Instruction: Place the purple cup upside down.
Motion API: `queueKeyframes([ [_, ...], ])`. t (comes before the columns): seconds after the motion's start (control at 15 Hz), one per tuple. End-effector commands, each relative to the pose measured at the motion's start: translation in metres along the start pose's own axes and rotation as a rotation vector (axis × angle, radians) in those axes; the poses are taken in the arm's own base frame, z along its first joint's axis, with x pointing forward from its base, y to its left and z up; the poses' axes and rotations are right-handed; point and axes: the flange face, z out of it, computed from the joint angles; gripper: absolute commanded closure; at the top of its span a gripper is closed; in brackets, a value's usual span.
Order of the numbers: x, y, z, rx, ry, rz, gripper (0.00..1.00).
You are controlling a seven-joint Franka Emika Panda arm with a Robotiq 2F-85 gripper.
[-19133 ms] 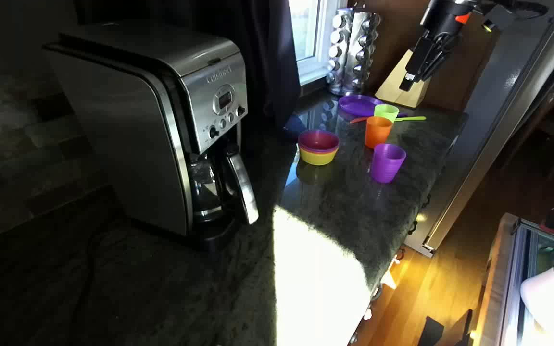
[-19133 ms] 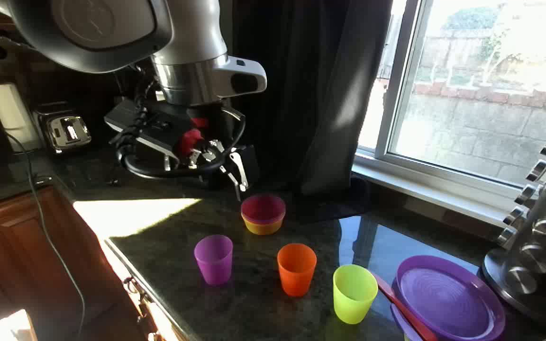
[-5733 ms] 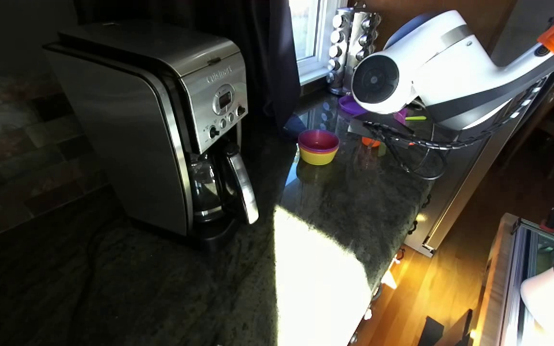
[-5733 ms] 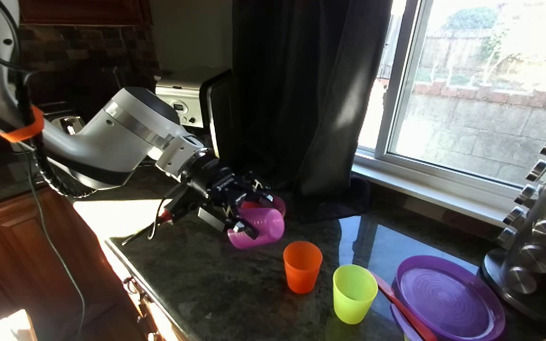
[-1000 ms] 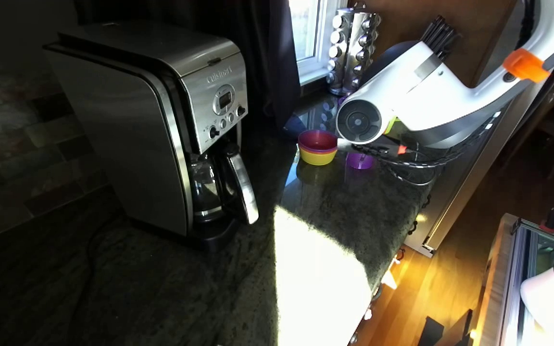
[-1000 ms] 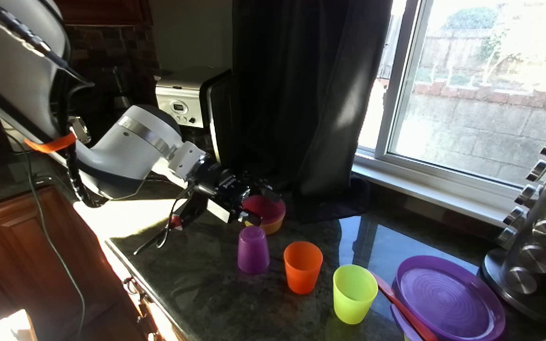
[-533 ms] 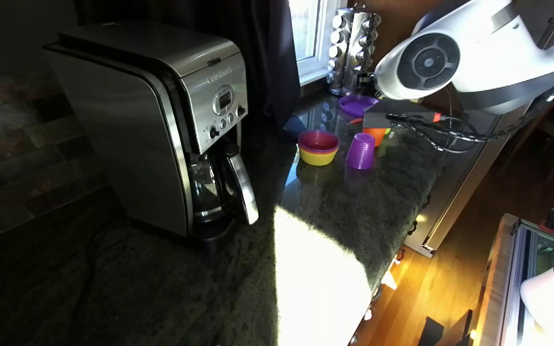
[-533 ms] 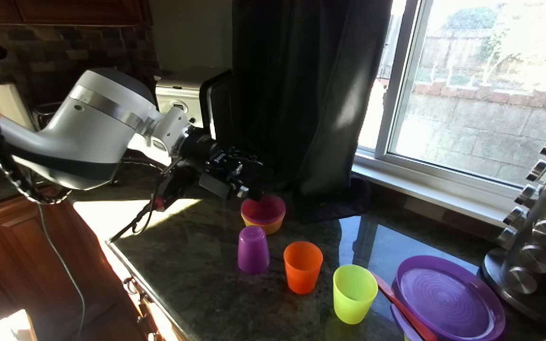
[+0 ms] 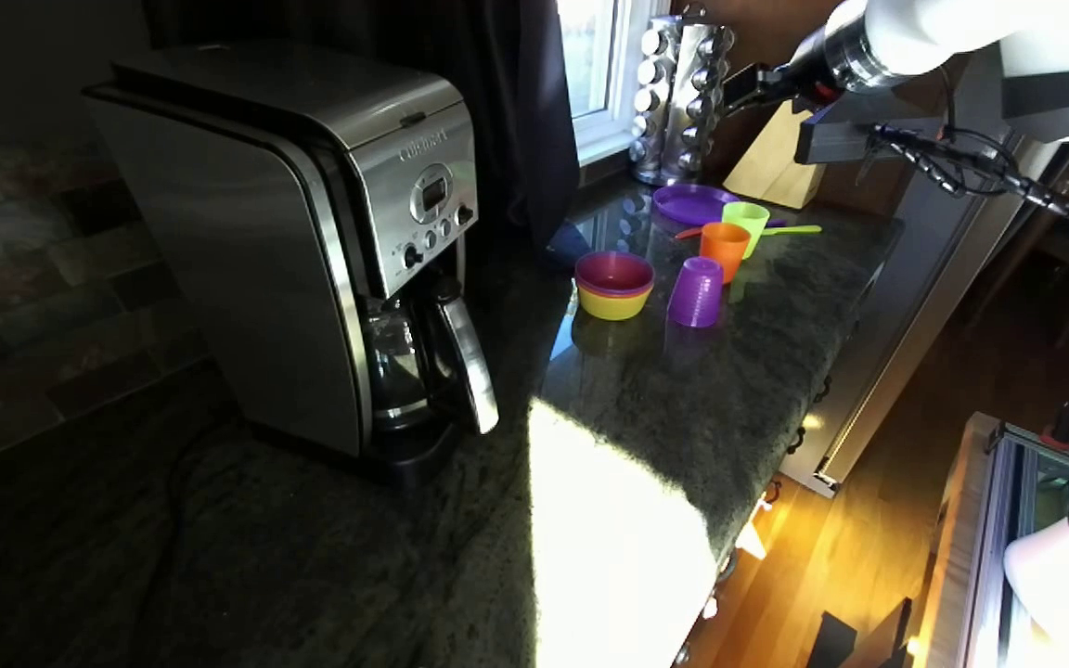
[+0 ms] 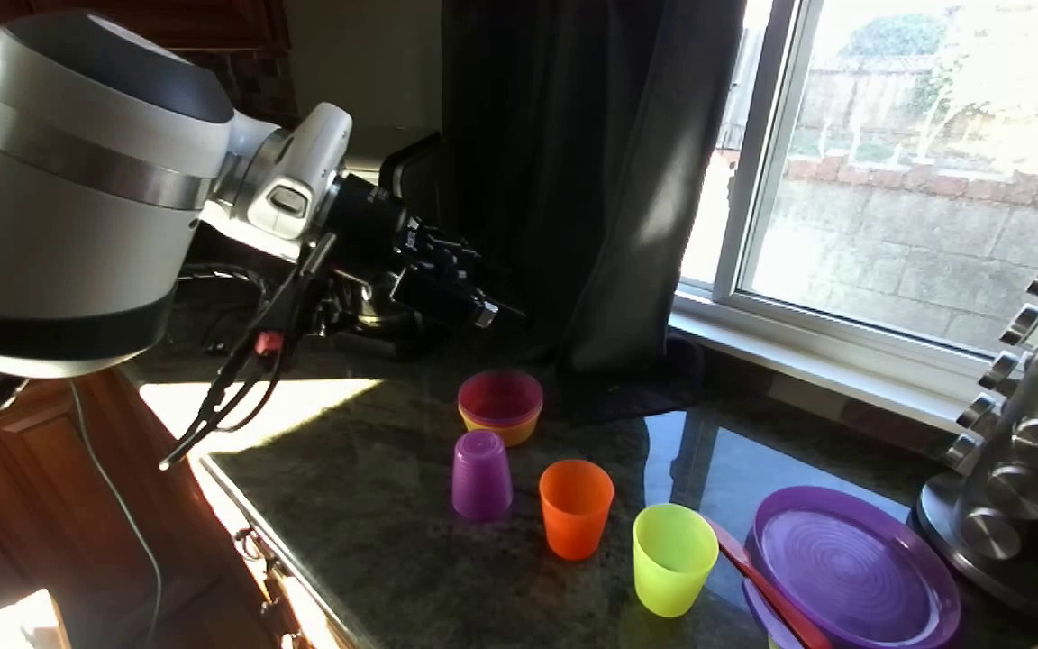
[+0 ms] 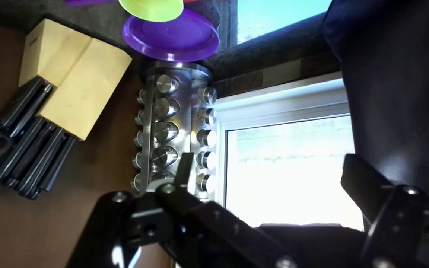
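The purple cup (image 9: pixel 695 293) stands upside down on the dark counter, its closed base up and its rim down. It also shows in an exterior view (image 10: pixel 481 476), between the stacked bowls and the orange cup (image 10: pixel 576 509). It is out of the wrist view. My gripper (image 10: pixel 499 308) is up in the air, above and apart from the cup. In the wrist view the gripper (image 11: pixel 268 163) is open, its fingers wide apart with nothing between them. The gripper also shows small in an exterior view (image 9: pixel 740 91).
Stacked bowls (image 10: pixel 501 410) stand close beside the purple cup. A green cup (image 10: pixel 675 561), a purple plate (image 10: pixel 848 563) and a red utensil (image 10: pixel 771 586) lie beyond the orange cup. A spice rack (image 11: pixel 175 123), knife block (image 11: pixel 73 74), curtain (image 10: pixel 591 180) and coffee maker (image 9: pixel 312 250) stand around.
The cup stood upright at first, then was held sideways in my gripper, and now stands inverted nearer the bowls. In the last second my gripper has moved up and away; the cup stayed put.
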Motion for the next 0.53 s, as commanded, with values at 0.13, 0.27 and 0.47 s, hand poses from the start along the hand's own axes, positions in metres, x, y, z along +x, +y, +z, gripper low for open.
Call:
queueKeyframes([
  [0.13, 0.003, 0.027, 0.013, 0.06, -0.167, -0.113, 0.0],
  [0.27, 0.005, 0.029, 0.014, 0.03, -0.208, -0.211, 0.0],
  [0.47, 0.008, 0.035, 0.011, -0.01, -0.231, -0.384, 0.0],
])
